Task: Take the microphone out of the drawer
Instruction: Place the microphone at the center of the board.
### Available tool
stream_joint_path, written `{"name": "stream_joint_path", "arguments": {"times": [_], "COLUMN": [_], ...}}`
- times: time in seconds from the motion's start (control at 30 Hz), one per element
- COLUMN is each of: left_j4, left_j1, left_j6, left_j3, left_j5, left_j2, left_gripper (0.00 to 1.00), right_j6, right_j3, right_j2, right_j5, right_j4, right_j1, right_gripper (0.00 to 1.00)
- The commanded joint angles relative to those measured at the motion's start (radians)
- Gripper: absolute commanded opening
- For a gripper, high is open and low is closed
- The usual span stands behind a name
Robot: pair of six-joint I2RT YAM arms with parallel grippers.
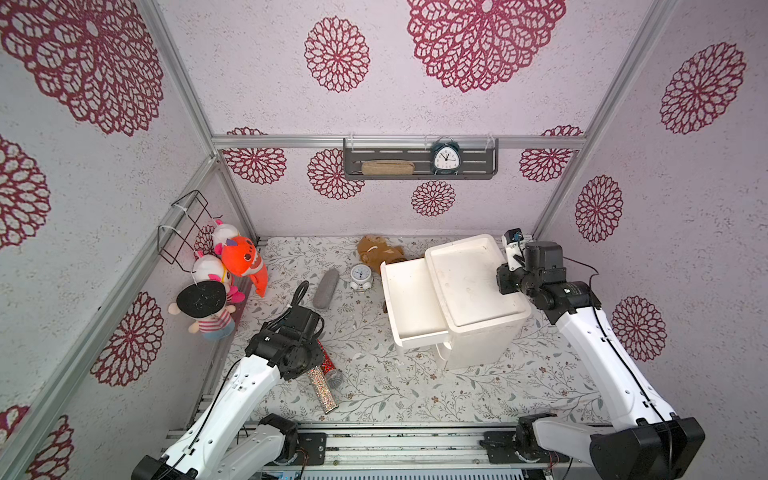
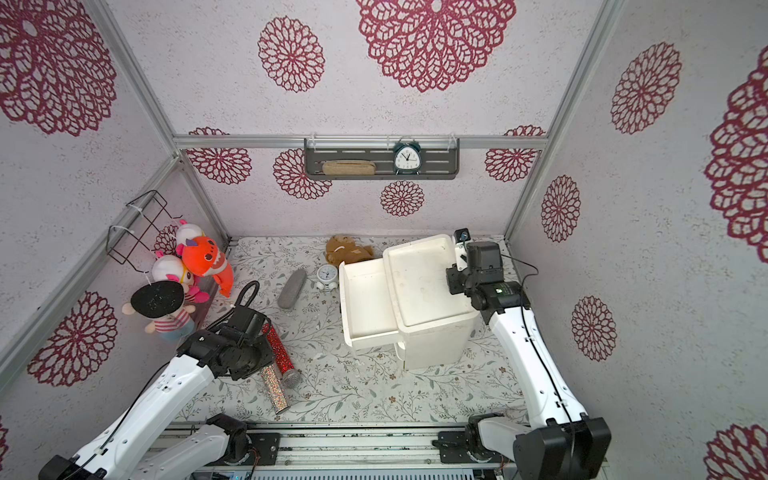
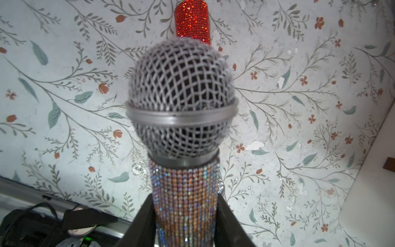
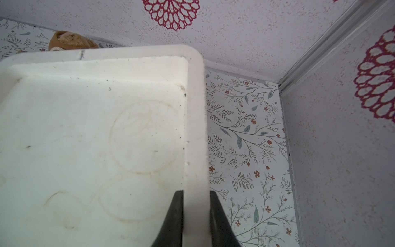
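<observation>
1. Floral counter [image 1: 415, 395], in both top views: drawer [image 1: 409, 299] open and bare; mic [image 1: 322, 388] is well clear to its left, under the bent left arm, beside a red mic [image 1: 328, 359].
2. Left wrist: left jaws clamp mic's handle, axis running along them, head outward.
3. Right wrist: right jaws pinch cabinet [image 4: 195, 128] rim.

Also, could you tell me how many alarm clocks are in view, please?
2: a dark clock on the wall shelf, and a white clock on the table beside the open drawer. No others show.
</observation>
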Motion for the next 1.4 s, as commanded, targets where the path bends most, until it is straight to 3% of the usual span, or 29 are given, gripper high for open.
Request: {"name": "stream_joint_path", "arguments": {"times": [0.0,0.23,0.43,0.53,0.63,1.23,1.37], "left_j4": [-0.016,0.015,0.066,0.077,0.105,0.295,0.316], "left_j1": [0.009,0.012,0.019,0.024,0.040,0.203,0.216], "left_j6": [-0.106,-0.219,-0.222,-0.216,-0.207,-0.078,-0.061], "left_j3": [-0.020,-0.101,-0.145,-0.148,-0.159,-0.204,-0.201], "left_j5": [-0.065,-0.120,-0.123,-0.140,-0.144,-0.069,-0.062], "left_j2": [-0.035,-0.079,-0.062,-0.040,-0.023,0.093,0.130], "left_gripper": [0.00,0.00,0.01,0.03,0.14,0.12,0.17], "right_j6": [-0.052,-0.054,-0.056,-0.055,-0.055,-0.062,-0.062], "right_j3": [0.010,0.010,0.012,0.015,0.021,0.022,0.020], "right_j2": [-0.045,-0.047,-0.044,-0.038,-0.031,-0.033,-0.037], "right_j5": [0.011,0.013,0.014,0.013,0.010,0.017,0.021], "right_j4": [0.142,0.143,0.142,0.141,0.140,0.134,0.134], "right_j1": [0.031,0.031,0.031,0.032,0.032,0.033,0.033], "right_gripper": [0.00,0.00,0.00,0.00,0.00,0.00,0.00]}}
